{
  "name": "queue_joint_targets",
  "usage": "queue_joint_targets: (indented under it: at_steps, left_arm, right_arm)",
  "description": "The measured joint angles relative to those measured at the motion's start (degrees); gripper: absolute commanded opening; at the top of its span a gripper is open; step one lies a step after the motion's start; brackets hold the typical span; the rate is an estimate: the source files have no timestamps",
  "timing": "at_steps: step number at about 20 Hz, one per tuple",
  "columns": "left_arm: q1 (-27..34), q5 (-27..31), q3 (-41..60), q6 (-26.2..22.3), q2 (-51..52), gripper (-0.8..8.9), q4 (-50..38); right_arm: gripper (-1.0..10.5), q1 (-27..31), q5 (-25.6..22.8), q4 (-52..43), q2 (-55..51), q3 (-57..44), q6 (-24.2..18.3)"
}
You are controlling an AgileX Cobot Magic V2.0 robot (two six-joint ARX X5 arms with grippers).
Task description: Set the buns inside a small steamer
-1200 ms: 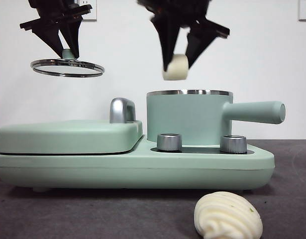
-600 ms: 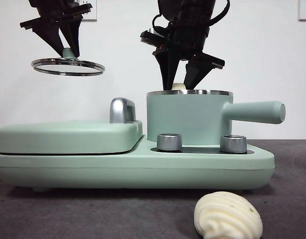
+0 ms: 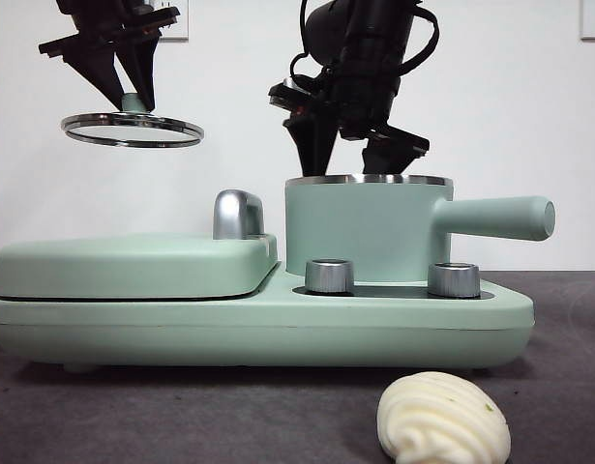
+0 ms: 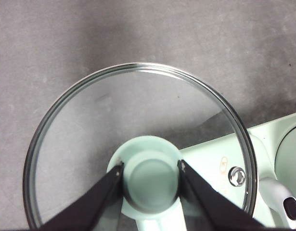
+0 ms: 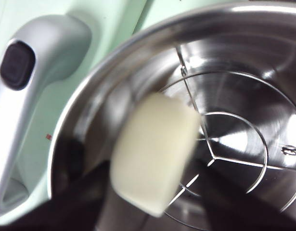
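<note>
Right gripper [image 3: 347,166] is down at the steamer [image 3: 365,232], its black jaws dipping just behind the steel rim in the front view. On the wrist camera the smooth bun [image 5: 155,151] sits between those jaws, inside the pot's mouth above the wire rack [image 5: 225,154] on the shiny steel floor. The picture there is blurred, and the jaws are only dark shapes low on either side of the bun, so I cannot tell whether they grip it or have let go, nor whether the bun touches the rack. The chrome handle [image 5: 27,86] of the griddle shows just beside the pot's rim on that camera.

Over on the other side, left gripper [image 3: 129,97] hangs high above the griddle [image 3: 133,266], well clear of it. Its jaws are clamped on the green knob [image 4: 150,175] of the glass lid [image 4: 138,139], one jaw on each side, and the lid hangs roughly level in the air with its steel ring showing plainly.

The ridged bun [image 3: 443,419] lies on the dark table [image 3: 181,416] right at the front, apart from the appliance's base, with a tiny green fleck on its side. Nothing touches it.

The steamer stands on the right half of the mint base, long handle pointing off to the right, two steel dials [image 3: 329,275] in front of it
</note>
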State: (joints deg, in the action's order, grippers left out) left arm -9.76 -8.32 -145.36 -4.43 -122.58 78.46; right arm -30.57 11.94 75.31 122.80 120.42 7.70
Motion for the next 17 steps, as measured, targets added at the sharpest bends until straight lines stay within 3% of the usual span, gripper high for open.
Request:
queue_joint_targets:
  at_steps: [4, 8, 11, 17]
  left_arm:
    - [0.0, 0.0, 0.0, 0.2, 0.0, 1.13, 0.0]
    - [0.0, 0.0, 0.0, 0.8, 0.0, 1.13, 0.0]
    - [-0.1, 0.0, 0.0, 1.1, 0.0, 1.13, 0.0]
    - [-0.4, 0.0, 0.0, 1.7, 0.0, 1.13, 0.2]
  right_arm:
    - [3.6, 0.0, -0.1, -0.9, 0.0, 0.9, 0.0]
    - [3.6, 0.3, -1.3, 1.6, -0.2, 9.9, -0.2]
    - [3.6, 0.0, -1.7, 1.6, -4.4, 11.2, -0.3]
    - [4.0, -2.9, -1.7, 1.6, -22.8, -2.8, -0.4]
